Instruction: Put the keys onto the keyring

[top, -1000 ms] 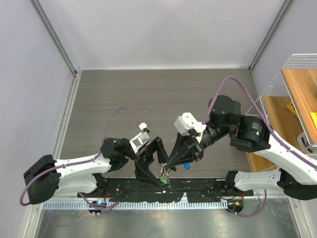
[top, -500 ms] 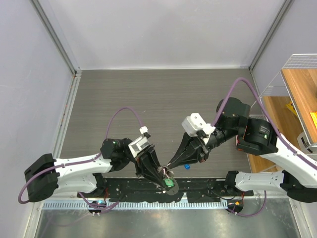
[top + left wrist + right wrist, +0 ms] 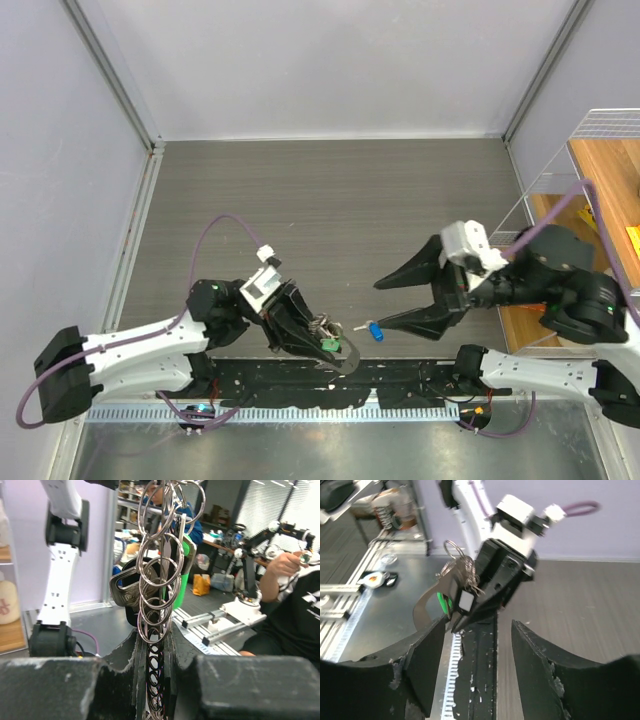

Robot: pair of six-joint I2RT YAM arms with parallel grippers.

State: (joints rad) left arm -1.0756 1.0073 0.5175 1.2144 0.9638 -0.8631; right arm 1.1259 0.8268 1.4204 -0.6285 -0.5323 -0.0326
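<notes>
The right gripper (image 3: pixel 382 303) has drawn back, jaws spread; the left gripper (image 3: pixel 155 647) alone pinches the silvery wire keyring (image 3: pixel 160 570) and its green-headed key (image 3: pixel 184 575). The small blue-headed key (image 3: pixel 375 329) lies unthreaded on the grey table (image 3: pixel 300 200), probably next.

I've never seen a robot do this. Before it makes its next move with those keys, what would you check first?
1. Left gripper clamped on the keyring: ok, the rings are pinched between its fingers.
2. Right gripper open with nothing in it: ok.
3. Blue key in sight: ok, it lies loose on the table, well below the right gripper's fingertips.
4. Blue key on the keyring: not ok, it is apart from the bunch.
5. Room between the two grippers: ok, they stand apart.
6. An opening in the ring ready for threading: cannot tell, the rings overlap.
</notes>
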